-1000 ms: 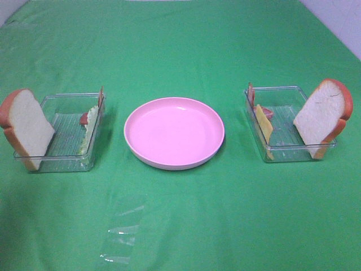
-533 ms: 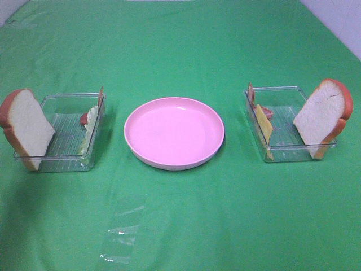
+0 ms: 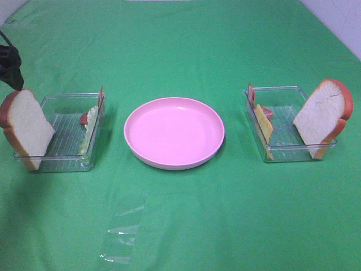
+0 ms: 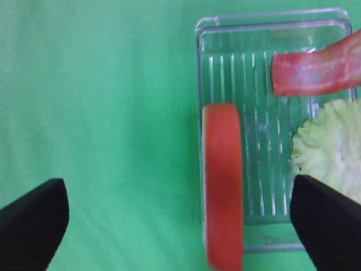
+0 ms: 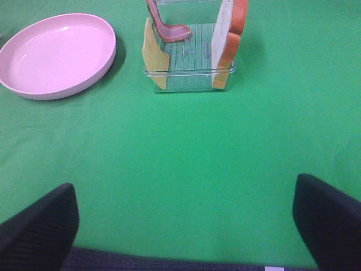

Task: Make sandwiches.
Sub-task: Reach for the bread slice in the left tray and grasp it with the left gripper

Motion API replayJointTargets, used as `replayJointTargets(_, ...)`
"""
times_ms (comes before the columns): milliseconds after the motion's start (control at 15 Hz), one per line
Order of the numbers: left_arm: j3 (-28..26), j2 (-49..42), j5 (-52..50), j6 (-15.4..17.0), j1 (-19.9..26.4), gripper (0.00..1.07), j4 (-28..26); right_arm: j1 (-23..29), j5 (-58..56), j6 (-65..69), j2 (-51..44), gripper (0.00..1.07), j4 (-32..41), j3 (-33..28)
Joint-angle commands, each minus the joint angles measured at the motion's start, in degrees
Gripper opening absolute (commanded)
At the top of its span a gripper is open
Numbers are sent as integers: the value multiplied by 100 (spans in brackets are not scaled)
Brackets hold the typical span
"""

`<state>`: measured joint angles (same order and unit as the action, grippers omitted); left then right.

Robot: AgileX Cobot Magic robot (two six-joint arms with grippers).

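The left hand (image 3: 12, 68) has appeared above the left bread slice (image 3: 27, 129).

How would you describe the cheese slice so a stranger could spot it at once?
Find the round pink plate mid-table, then the clear tray to its right in the high view. The cheese slice stands against the tray wall nearest the plate. It is the only yellow piece; the bacon strip is reddish, the bread slice white with an orange crust.
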<state>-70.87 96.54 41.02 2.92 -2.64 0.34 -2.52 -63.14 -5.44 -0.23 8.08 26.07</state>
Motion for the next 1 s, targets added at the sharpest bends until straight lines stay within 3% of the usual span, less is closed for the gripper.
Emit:
replayJointTargets(67,-138,292,-384,-292,-17,102,-395,6,29,-11,-183,98,0,-17)
replayJointTargets(200,-160,596,-579,-561,-17,102,-865,6,29,-11,-183,98,0,-17)
replayJointTargets(267,-160,882,-607,-859,-17,102,-1215,6,29,-11,-183,98,0,-17)
replayJointTargets(600,-160,1232,-642,-1014,-17,101,-1467,6,29,-11,-183,98,0,-17)
replayJointTargets(733,-160,1203,-613,-1008,-17,95,-1478,6,29,-11,-183,98,0,-17)
replayJointTargets(867,-160,1157,-527,-957,-17,81,-1478,6,29,-11,-183,98,0,-17)
replayJointTargets(933,-160,1146,-476,-963,-17,67,-1478,6,29,-11,-183,98,0,-17)
replayJointTargets(1000,-160,1146,-321,-963,-17,35,-1478,6,29,-11,-183,98,0,-17)
